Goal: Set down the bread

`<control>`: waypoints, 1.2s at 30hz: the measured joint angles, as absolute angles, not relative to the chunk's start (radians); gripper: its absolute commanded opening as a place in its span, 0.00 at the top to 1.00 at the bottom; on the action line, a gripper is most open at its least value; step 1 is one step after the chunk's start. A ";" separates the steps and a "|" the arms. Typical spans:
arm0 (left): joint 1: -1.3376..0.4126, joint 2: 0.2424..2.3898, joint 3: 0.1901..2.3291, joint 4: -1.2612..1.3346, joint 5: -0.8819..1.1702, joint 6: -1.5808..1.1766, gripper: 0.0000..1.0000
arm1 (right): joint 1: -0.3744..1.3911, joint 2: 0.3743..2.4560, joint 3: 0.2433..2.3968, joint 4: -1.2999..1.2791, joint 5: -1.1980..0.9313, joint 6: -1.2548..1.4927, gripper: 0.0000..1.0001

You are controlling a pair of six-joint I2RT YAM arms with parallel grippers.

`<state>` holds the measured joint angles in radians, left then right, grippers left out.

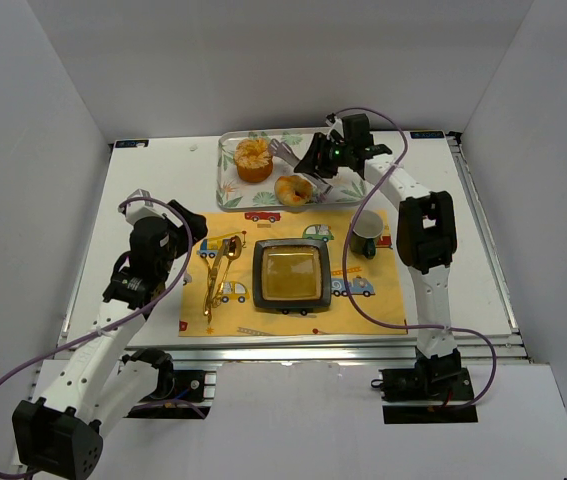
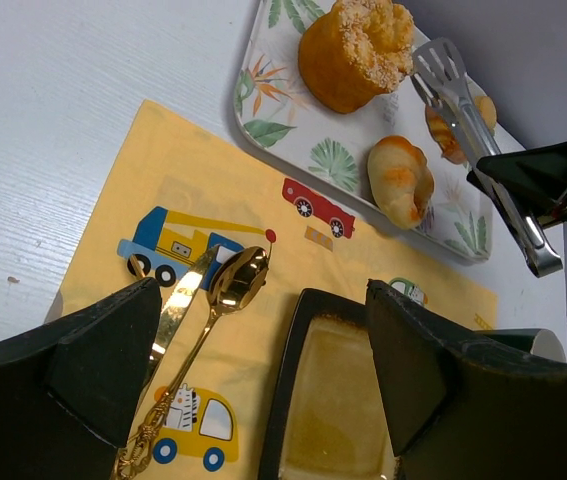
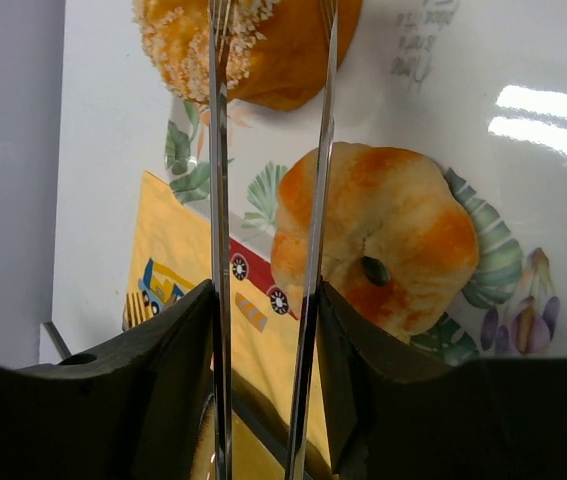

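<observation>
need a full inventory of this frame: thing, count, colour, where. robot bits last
table: 1, white, under everything
placemat: 1, yellow with vehicle prints, table centre
tray: 1, white with leaf print, beyond the placemat
muffin: 1, orange, crumb-topped, left part of tray
roll: 1, golden-orange, ring-shaped, near edge of tray
tongs: 1, metal, over the tray
plate: 1, dark, square, mid placemat
spoon: 1, gold, placemat left of plate
knife: 1, gold, beside the spoon
mug: 1, dark, right of plate
left gripper: open, above placemat
right gripper: closed on the tongs
</observation>
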<state>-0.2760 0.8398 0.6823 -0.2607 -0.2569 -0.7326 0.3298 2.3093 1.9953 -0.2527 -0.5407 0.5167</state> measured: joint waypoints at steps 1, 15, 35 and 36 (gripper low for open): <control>-0.276 0.840 0.682 -0.261 -0.258 -0.733 0.08 | 0.329 2.309 1.987 -0.253 -0.537 0.517 0.52; -0.276 0.844 0.683 -0.255 -0.263 -0.732 0.08 | 0.332 2.308 1.974 -0.216 -0.547 0.556 0.50; -0.276 0.819 0.686 -0.273 -0.278 -0.734 0.08 | 0.358 2.308 1.933 -0.166 -0.569 0.653 0.89; -0.276 0.813 0.686 -0.276 -0.280 -0.734 0.08 | 0.356 2.308 1.922 -0.159 -0.573 0.662 0.97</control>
